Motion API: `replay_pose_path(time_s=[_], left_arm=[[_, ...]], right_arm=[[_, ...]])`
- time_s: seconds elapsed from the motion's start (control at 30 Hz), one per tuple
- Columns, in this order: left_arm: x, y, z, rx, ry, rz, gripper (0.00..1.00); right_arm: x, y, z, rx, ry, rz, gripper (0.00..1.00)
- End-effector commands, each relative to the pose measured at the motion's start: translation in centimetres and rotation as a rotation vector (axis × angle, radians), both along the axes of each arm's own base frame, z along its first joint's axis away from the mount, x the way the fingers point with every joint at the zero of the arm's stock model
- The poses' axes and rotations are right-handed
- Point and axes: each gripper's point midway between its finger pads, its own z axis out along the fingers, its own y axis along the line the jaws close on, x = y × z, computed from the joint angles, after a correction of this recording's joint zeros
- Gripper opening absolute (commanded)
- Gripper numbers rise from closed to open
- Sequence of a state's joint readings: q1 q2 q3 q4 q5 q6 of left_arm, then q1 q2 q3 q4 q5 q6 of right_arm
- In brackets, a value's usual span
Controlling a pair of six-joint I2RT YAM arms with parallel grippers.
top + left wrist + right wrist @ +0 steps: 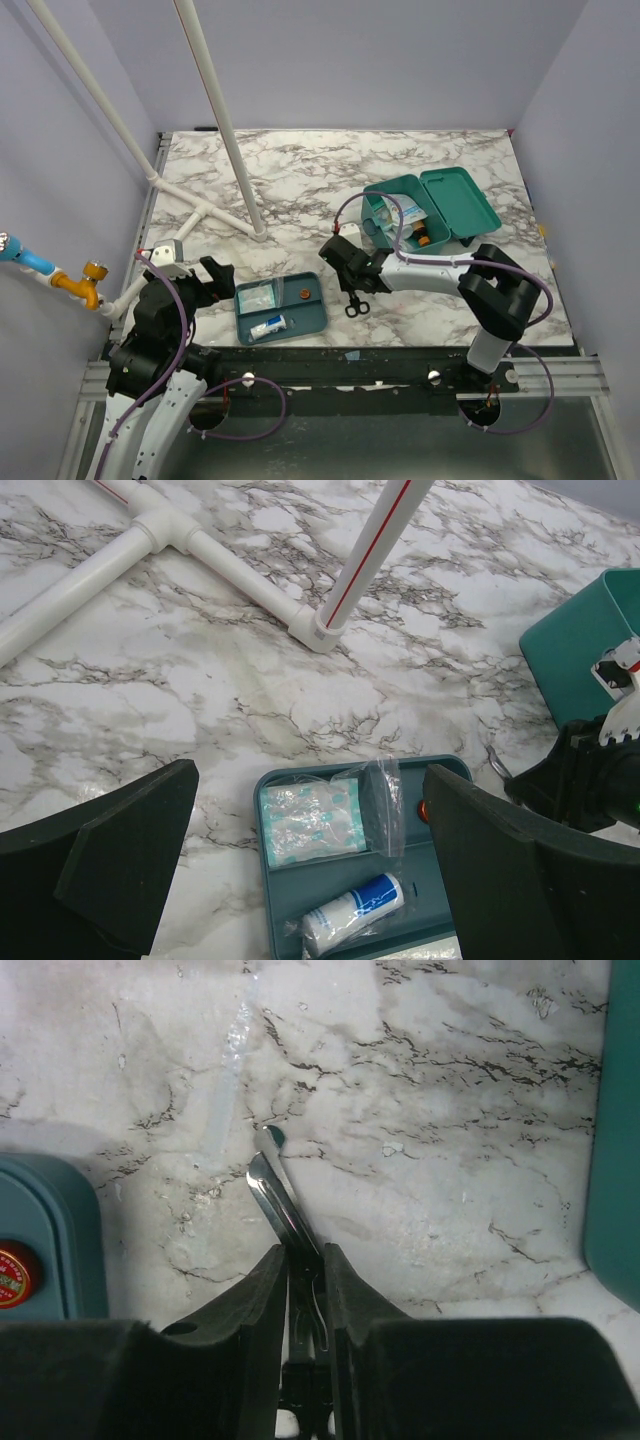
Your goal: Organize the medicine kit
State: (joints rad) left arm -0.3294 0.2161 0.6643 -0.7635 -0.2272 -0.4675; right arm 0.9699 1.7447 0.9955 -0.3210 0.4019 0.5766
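Top view, kit (460, 200): on the far-right of the table (300, 180), lid thrown back, items inside.
Top view, right claw (352, 282): between the kit and the tray (305, 316), with scissors (357, 306) showing at its tip.
Top view, left claw (216, 282): left of the tray, well apart from the kit.
Top view, key relation: the kit lies just beyond and to the right of the right claw. Its long axis appears to slant from far-left to near-right. The right arm is clearly the nearer.

Left wrist, left claw (310, 775): jaws spread wide, nothing held, left of the tray (275, 890).
Left wrist, tray contents: a gauze packet (310, 820), a blue-and-white tube (355, 912) and a red disc (424, 808).
Left wrist, kit (575, 645): one corner at the right edge.

Right wrist, right claw (300, 1252): jaws closed tight on the scissors (275, 1185), metal end projecting past the fingertips.
Right wrist, kit (618, 1110): a teal wall at the right edge. The tray (45, 1230) is at the left.
Right wrist, judgement: the carry likely runs rightward, over the kit's wall.
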Motion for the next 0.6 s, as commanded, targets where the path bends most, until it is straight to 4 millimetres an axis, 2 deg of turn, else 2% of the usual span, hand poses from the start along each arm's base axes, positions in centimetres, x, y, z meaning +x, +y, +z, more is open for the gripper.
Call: replay_pose_path(time_s=[0.0, 0.13, 0.23, 0.33, 0.4, 0.57], left_arm=[[0.2, -0.4, 0.1, 0.003, -0.006, -0.022, 0.99], [0.3, -0.9, 0.2, -0.005, -0.001, -0.047, 0.99], [0.3, -2.5, 0.7, -0.012, -0.004, -0.138, 0.99], [-0.1, -5.4, 1.3, -0.042, -0.013, -0.305, 0.97], [-0.5, -6.9, 1.0, -0.071, 0.019, -0.385, 0.92], [-1.1, -7.8, 0.7, -0.103, 0.087, -0.431, 0.90]], right_arm=[[-0.8, -0.9, -1.7, -0.061, 0.023, 0.006, 0.19], [-1.2, -1.5, -1.9, -0.065, 0.030, 0.004, 0.09], [-1.4, -2.1, -2.0, -0.075, 0.030, 0.001, 0.01], [-1.6, -2.6, -1.9, -0.076, 0.024, -0.002, 0.01], [-1.7, -2.8, -1.5, -0.064, 0.014, -0.008, 0.01], [-1.9, -3.4, -0.6, -0.040, -0.008, -0.029, 0.01]])
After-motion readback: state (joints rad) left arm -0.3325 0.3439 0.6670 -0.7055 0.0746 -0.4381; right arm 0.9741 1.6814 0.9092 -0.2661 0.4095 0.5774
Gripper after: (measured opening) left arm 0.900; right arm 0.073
